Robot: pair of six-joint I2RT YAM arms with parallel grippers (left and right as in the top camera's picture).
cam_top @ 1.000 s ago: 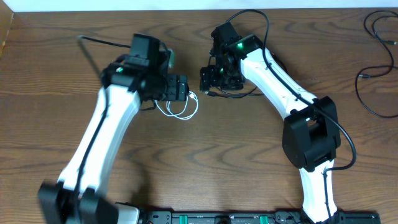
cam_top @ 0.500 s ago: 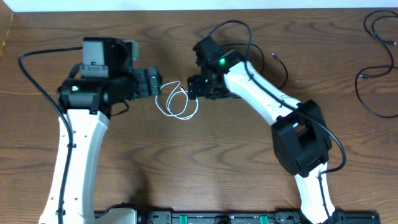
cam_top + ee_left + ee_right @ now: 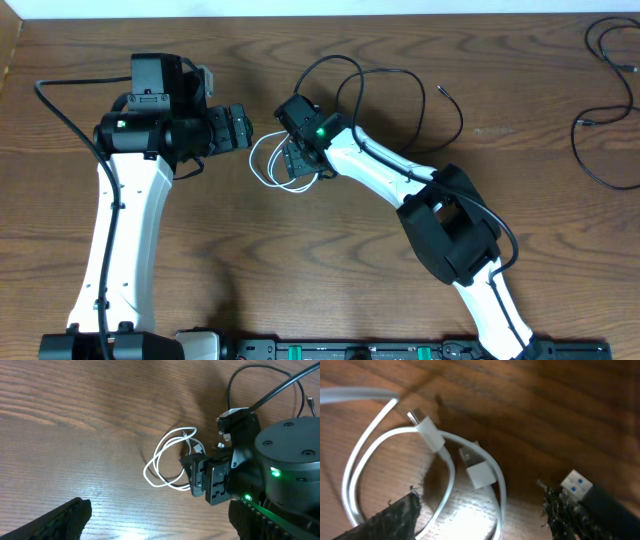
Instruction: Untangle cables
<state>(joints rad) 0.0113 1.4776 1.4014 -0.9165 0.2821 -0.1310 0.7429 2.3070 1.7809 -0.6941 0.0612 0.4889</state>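
A short white cable (image 3: 268, 166) lies coiled on the wooden table (image 3: 330, 270) between the two arms. My right gripper (image 3: 297, 160) sits low over the coil's right side, open. In the right wrist view the white cable's loops (image 3: 451, 477) and two white plugs (image 3: 479, 474) lie between its fingers (image 3: 390, 520). A black cable's blue-tongued plug (image 3: 579, 485) rests beside the right finger. A thin black cable (image 3: 456, 125) curves behind the right arm. My left gripper (image 3: 240, 128) is open just left of the coil, with nothing in it. The left wrist view shows the white cable (image 3: 165, 460) ahead.
More black cables (image 3: 600, 150) lie at the table's far right edge. The right arm's own thicker wire (image 3: 345, 75) arches above its wrist. In the left wrist view the right gripper (image 3: 207, 477) stands close on the right. The table's front rail (image 3: 350, 350) runs along the bottom.
My left arm has swung back to the left, off the white cable. My right gripper has moved left and forward onto the coil.
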